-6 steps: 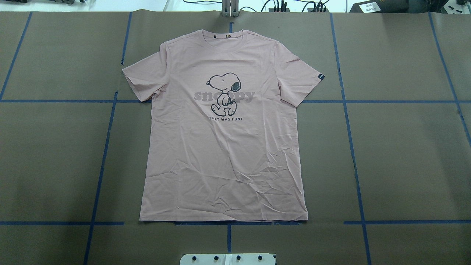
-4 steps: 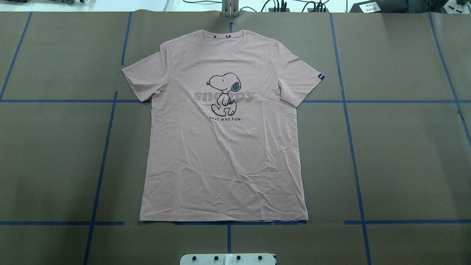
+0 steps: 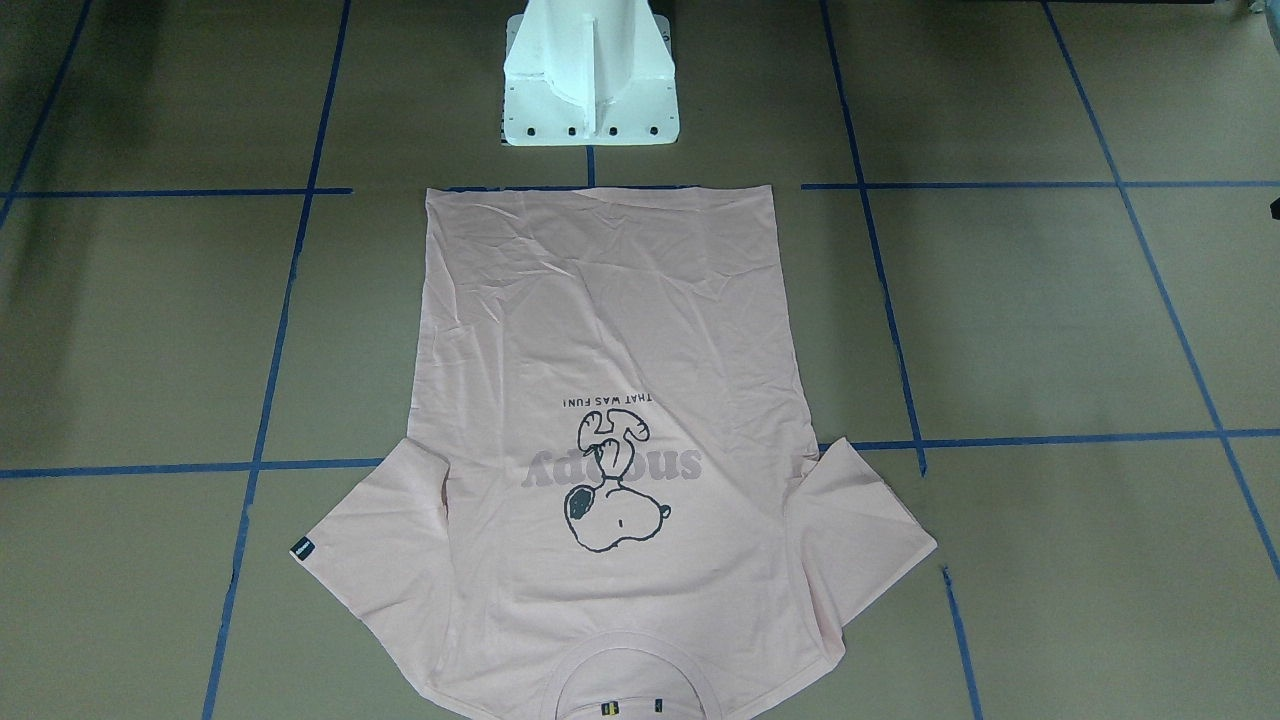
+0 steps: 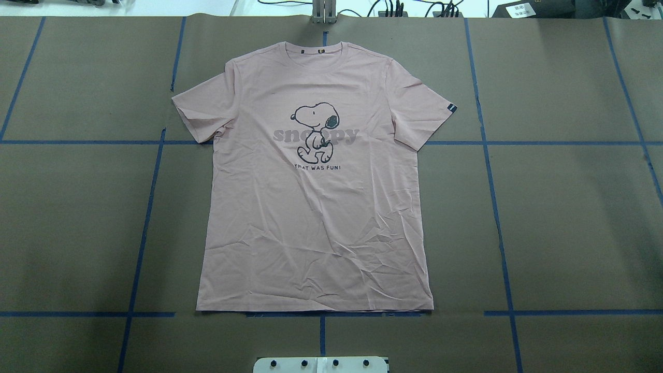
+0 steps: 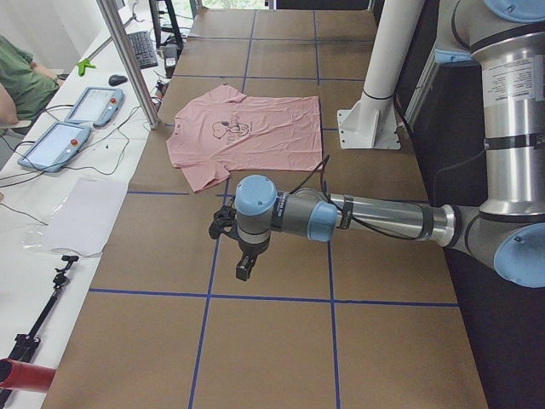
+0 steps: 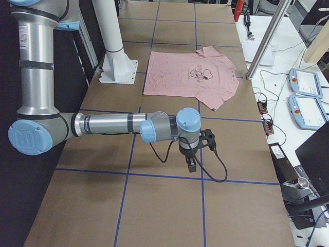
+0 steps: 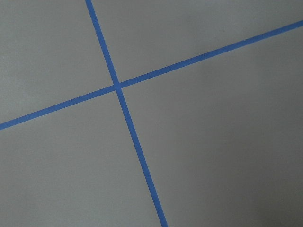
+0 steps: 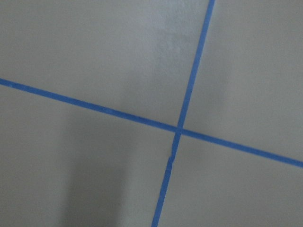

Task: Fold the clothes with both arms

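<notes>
One pale pink T-shirt (image 4: 316, 207) lies flat and face up in the middle of the table (image 4: 570, 233), collar away from the robot and hem (image 4: 313, 305) near the white pedestal (image 3: 590, 90). Over the last second the overhead view shows no change in it at all: same creases, same sleeve spread, same small dark sleeve tag (image 4: 451, 108). I read that as the fold not yet begun, with both arms parked or only about to approach (neither reaches into the overhead or front-facing view). The left gripper (image 5: 244, 266) hangs over bare paper toward the robot's left end of the table, well apart from the shirt, and the right gripper (image 6: 190, 164) does the same at the opposite end. Each wrist camera sees only a crossing of blue tape (image 7: 118, 87) on the brown surface, no cloth. Whether either gripper's fingers are apart or together I cannot tell, since they show only in the side views, small and partly hidden by the wrists. The front-facing view cuts off the collar (image 3: 630, 660) at its lower edge. Also hard to read is whether the shirt's back layer lies smooth under the front one; each gripper sits well above the table.
</notes>
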You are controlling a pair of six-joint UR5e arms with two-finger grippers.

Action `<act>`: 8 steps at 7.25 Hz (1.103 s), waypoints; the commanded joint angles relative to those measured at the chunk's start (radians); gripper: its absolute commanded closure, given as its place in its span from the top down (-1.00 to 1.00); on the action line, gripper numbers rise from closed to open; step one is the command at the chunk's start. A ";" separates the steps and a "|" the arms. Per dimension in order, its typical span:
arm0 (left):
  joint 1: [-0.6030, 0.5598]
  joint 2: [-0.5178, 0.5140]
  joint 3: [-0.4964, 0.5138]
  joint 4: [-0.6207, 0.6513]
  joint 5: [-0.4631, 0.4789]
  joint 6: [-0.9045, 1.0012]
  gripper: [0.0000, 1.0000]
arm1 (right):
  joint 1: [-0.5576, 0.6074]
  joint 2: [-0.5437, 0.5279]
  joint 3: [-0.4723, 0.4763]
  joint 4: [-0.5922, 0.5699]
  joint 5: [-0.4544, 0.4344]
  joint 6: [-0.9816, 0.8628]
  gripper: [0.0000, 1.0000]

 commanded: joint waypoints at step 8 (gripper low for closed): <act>0.011 -0.276 0.072 -0.451 0.027 -0.323 1.00 | -0.090 0.245 -0.063 0.076 0.058 0.257 1.00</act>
